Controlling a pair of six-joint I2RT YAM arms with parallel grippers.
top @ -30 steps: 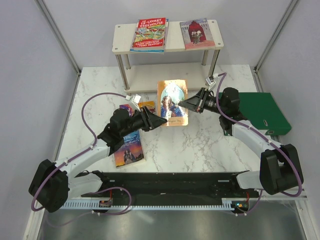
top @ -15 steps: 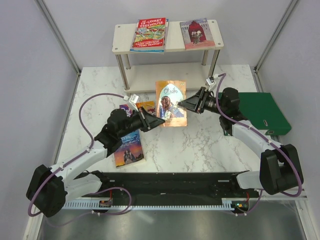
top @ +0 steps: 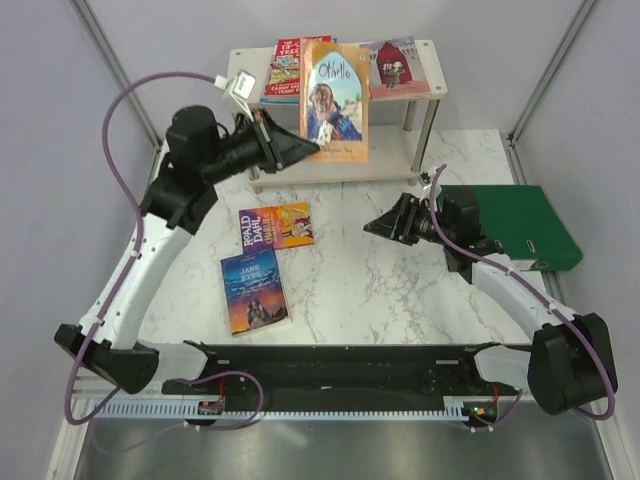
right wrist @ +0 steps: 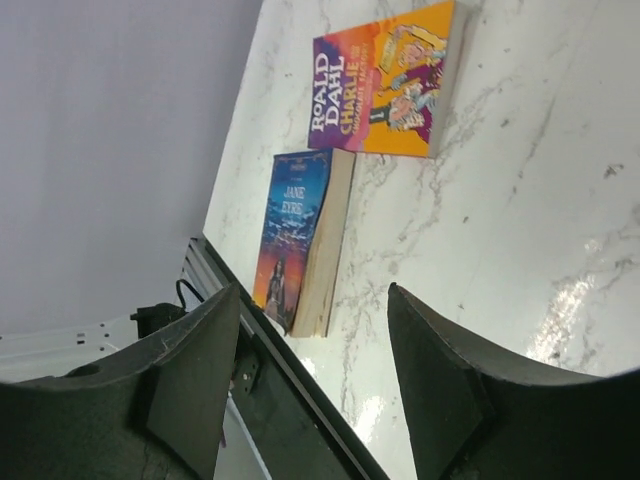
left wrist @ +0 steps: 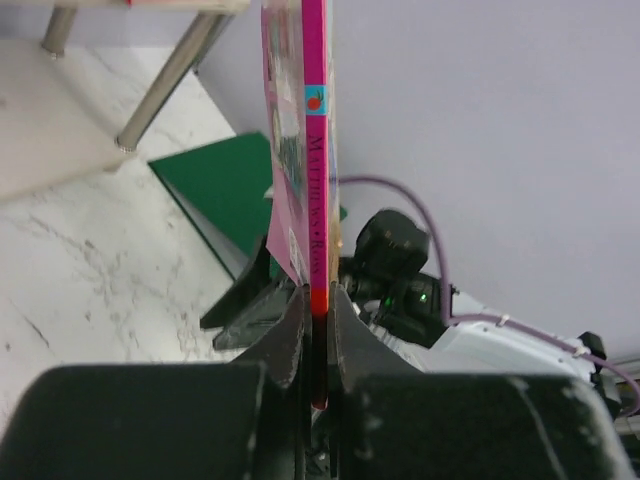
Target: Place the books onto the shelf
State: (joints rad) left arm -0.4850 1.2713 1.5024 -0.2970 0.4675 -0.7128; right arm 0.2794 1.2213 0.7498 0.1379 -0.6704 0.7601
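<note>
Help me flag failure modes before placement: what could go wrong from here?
1. The left end effector pinches the Othello book only at one thin edge, so the book may pivot or slip.
2. The top of the shelf already carries the Treehouse book and a red book. The Othello book could land on them or nudge one off.
</note>
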